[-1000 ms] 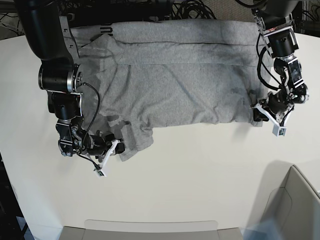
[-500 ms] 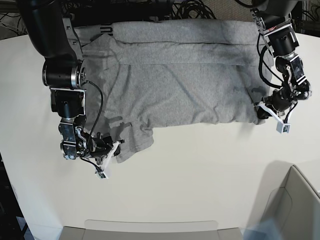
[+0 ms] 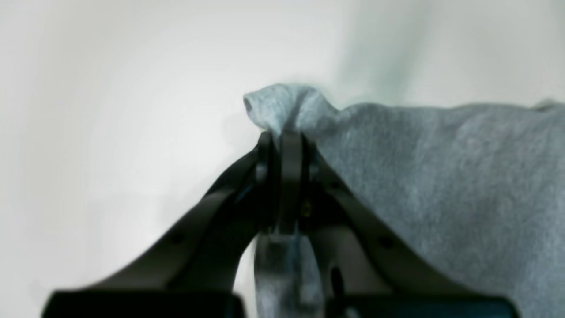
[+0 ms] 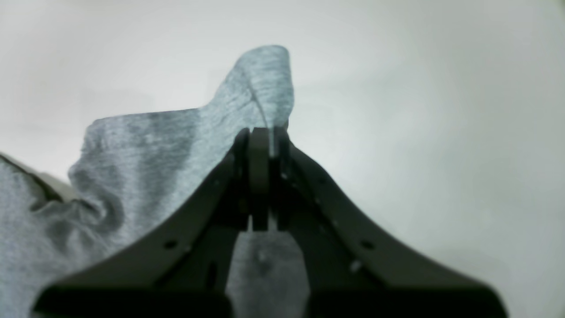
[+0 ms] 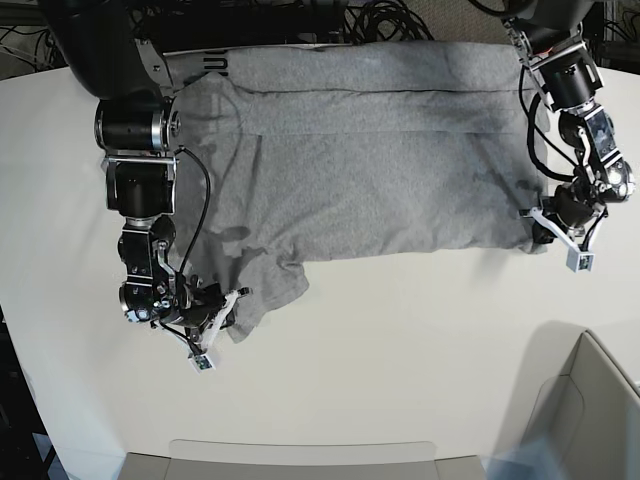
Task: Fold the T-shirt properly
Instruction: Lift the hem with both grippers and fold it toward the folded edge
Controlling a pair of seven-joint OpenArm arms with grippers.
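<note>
The T-shirt [image 5: 370, 150] lay spread across the far half of the white bench [image 5: 400, 360], plain grey side up, with a strip of black lettering just showing at its far corner on the base view's left. Its near edge ran roughly straight across the middle of the bench, dropping into a lower flap toward the base view's left. The right hand [image 5: 222, 310] was at the tip of that flap, its fingers pressed together on the fabric; the right wrist view showed a peak of grey cloth [image 4: 260, 92] standing up past the closed fingertips [image 4: 259, 145], with rumpled cloth trailing off to the left. The left hand [image 5: 560, 235] was at the opposite near corner of the shirt, on the base view's right, likewise pinching the edge: in the left wrist view a small bunched fold of cloth [image 3: 287, 108] poked out above the closed fingertips [image 3: 282, 145], and the rest of the shirt stretched away to the right over the bench.
</note>
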